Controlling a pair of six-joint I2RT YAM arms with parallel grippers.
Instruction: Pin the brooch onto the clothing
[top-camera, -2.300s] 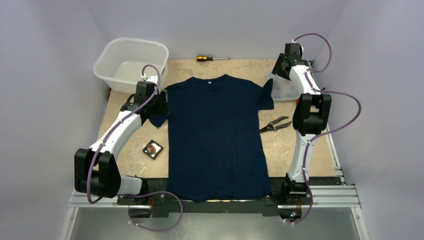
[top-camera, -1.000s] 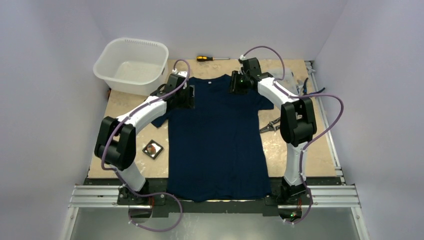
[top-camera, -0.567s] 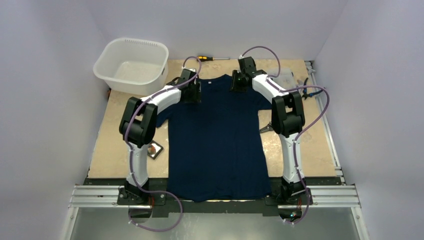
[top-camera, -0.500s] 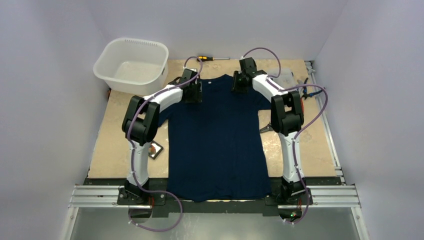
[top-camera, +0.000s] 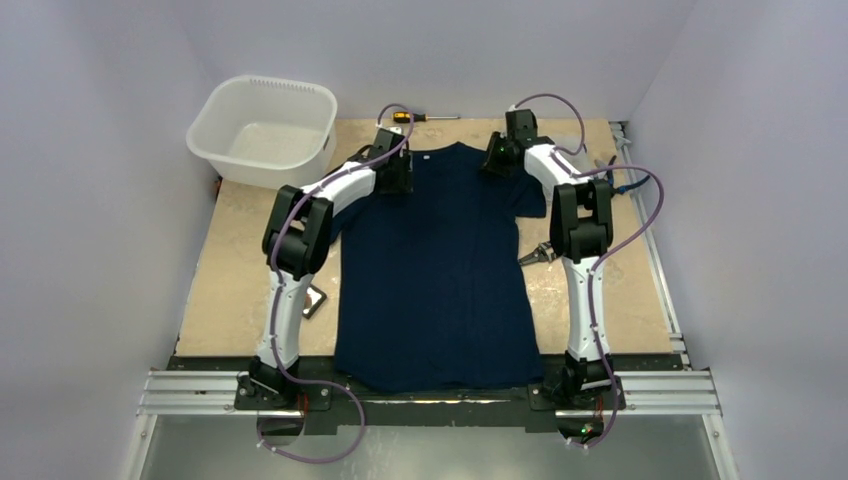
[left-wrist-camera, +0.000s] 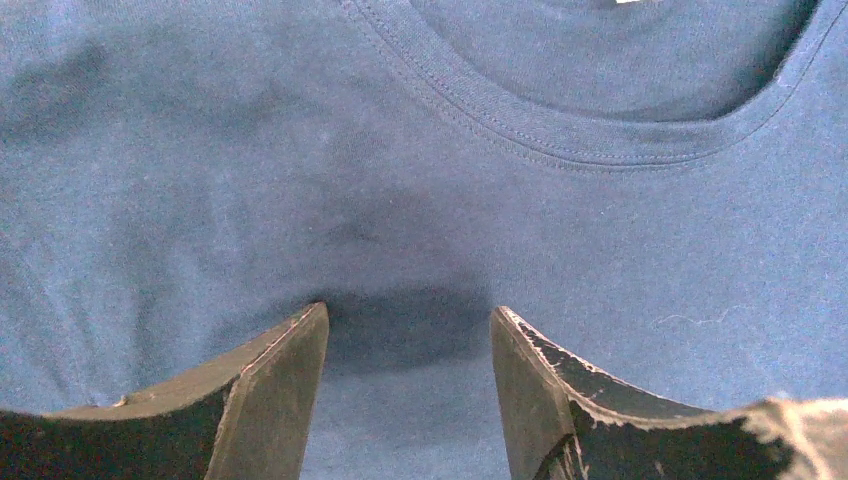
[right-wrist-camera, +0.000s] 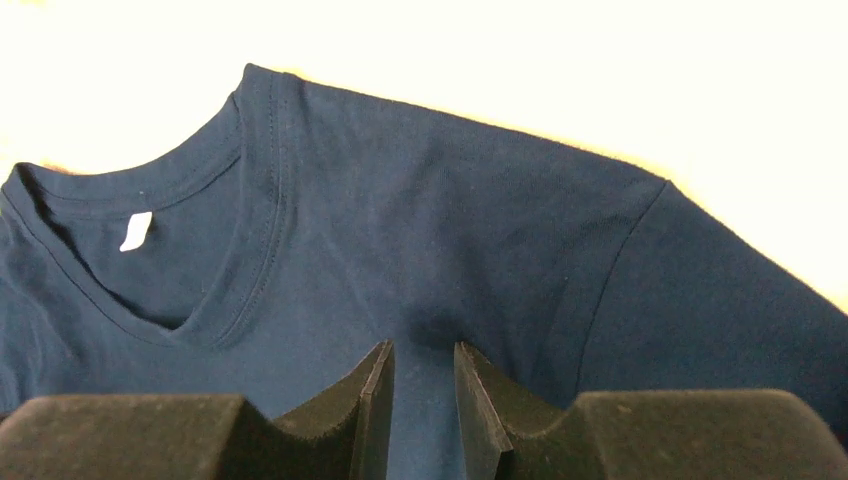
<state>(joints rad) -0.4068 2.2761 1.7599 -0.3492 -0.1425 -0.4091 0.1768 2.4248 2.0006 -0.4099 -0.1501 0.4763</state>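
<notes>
Left gripper (left-wrist-camera: 406, 312) wide open, empty, below shirt (top-camera: 430, 260) collar (left-wrist-camera: 600, 150); right gripper (right-wrist-camera: 422, 352) near-shut, hold unclear. Flatten cloth before pinning.

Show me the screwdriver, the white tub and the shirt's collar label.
screwdriver (top-camera: 403, 117), top view, on its yellow handle.
white tub (top-camera: 245, 168), top view, on its near wall.
collar label (right-wrist-camera: 136, 230), right wrist view, middle of the label.

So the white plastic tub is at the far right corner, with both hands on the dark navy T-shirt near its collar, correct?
No, the top view shows the white plastic tub at the far left corner. Left hand and right hand are on the dark navy T-shirt near its collar.
</notes>
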